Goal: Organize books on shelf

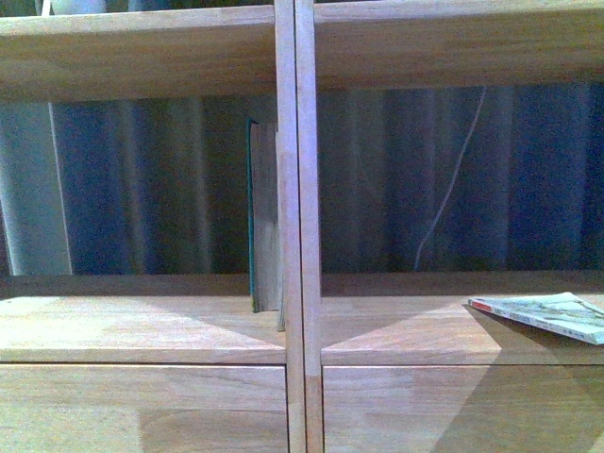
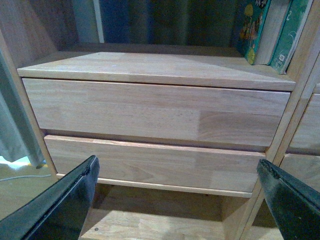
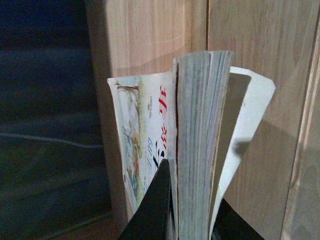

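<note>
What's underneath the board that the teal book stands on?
Under the board sit an upper drawer front and a lower drawer front, both shut; whatever is inside them is hidden.

1. My bookcase (image 1: 142, 326) is light natural wood with a straight, blocky grain; its drawer fronts (image 2: 150, 112) match.
2. The upright book (image 1: 252, 217) has a dark teal cover; its page edges are grey-tan.
3. The paperback (image 3: 142, 150) has a pale cream cover with a green-and-brown drawing and red and blue characters; its spine is red and white.
4. The curtain (image 1: 142, 189) behind is dark blue in vertical bands; a white cable (image 1: 453, 189) crosses it.
5. The fingers (image 2: 70, 205) of my left gripper (image 2: 177, 164) are black.
</note>
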